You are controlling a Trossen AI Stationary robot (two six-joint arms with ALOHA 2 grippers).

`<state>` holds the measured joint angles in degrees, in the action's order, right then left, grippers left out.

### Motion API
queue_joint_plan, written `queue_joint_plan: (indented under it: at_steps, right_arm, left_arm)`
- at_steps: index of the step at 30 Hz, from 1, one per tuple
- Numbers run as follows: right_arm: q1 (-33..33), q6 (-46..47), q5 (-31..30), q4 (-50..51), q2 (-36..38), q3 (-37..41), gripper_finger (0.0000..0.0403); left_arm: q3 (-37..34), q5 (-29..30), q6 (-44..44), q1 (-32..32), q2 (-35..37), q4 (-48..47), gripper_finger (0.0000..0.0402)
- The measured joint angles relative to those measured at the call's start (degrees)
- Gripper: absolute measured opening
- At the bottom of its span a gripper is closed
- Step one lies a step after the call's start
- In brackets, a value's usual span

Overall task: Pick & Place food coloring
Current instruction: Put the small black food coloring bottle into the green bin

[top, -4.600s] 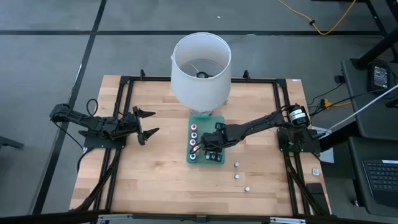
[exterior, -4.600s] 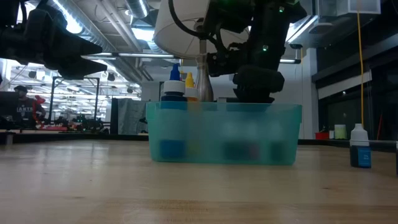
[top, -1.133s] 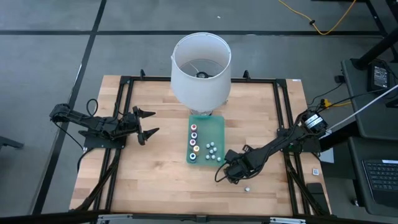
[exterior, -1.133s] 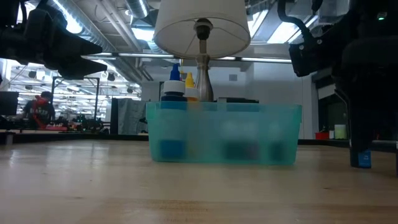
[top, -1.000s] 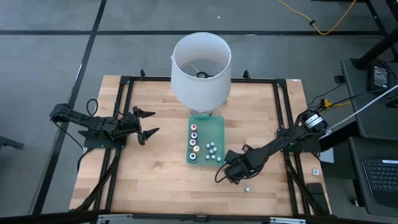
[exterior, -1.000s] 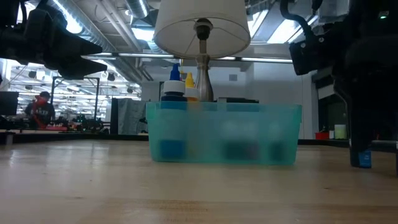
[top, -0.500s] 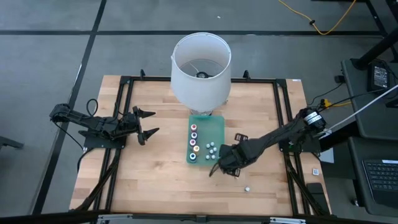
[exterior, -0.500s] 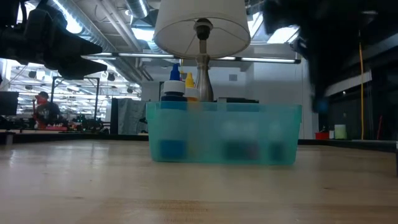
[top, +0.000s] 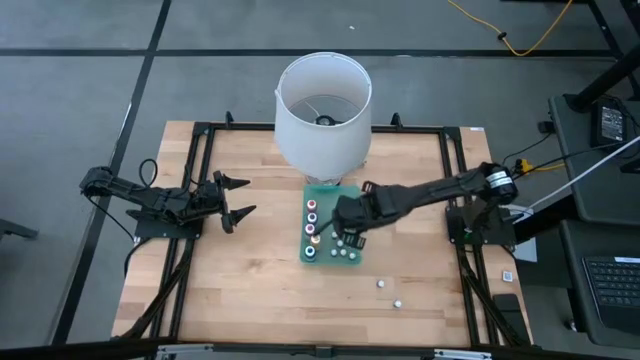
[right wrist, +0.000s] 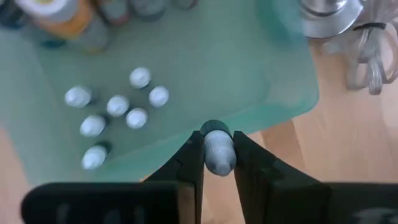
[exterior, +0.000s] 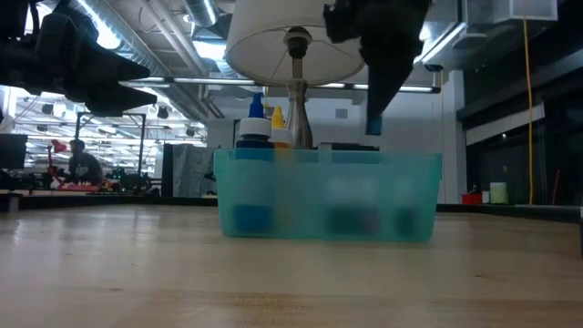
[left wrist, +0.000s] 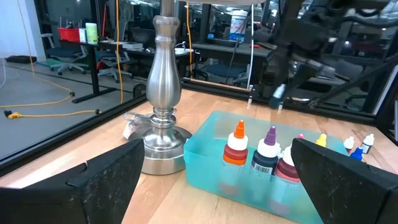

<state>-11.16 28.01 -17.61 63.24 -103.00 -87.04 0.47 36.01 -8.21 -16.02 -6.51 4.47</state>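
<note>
Jaws of right gripper [right wrist: 217,163] clamped on one small bottle [right wrist: 217,151], held above bin [top: 349,205]. Left gripper [top: 240,197] open, parked well apart.

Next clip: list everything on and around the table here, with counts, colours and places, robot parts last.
Bin: one, teal, table centre, in front of the lamp.
Tall bottles: five in a row along the bin's left side, caps red, purple, red, yellow, blue.
Small bottles: seven, white caps, clustered in the bin.
Held bottle: one, white cap, above the bin's edge.
Loose bottles: two, white caps, on the wood right of the bin.
Lamp: one, white shade, silver base, table rear.
Table: one, light wood.
Right pincer: shut on the held bottle, over the bin.
Left pincer: open, waiting at left.
</note>
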Motion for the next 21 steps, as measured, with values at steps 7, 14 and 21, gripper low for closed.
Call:
queue_joint_plan:
  at_steps: [7,14,21]
  right_arm:
    - [3.84,0.48,2.32,-6.64,0.00,2.93,0.0070]
    - [4.11,4.13,2.79,-11.03,-0.52,8.15,0.0071]
    - [3.78,3.23,1.25,-15.56,-2.65,10.64,0.0068]
  left_arm:
    - [0.02,0.00,0.00,0.01,0.01,0.00,0.0400]
    - [0.00,-0.02,0.00,-0.01,0.01,0.00,0.0400]
    - [0.01,0.00,-0.01,0.01,-0.01,-0.01,0.0400]
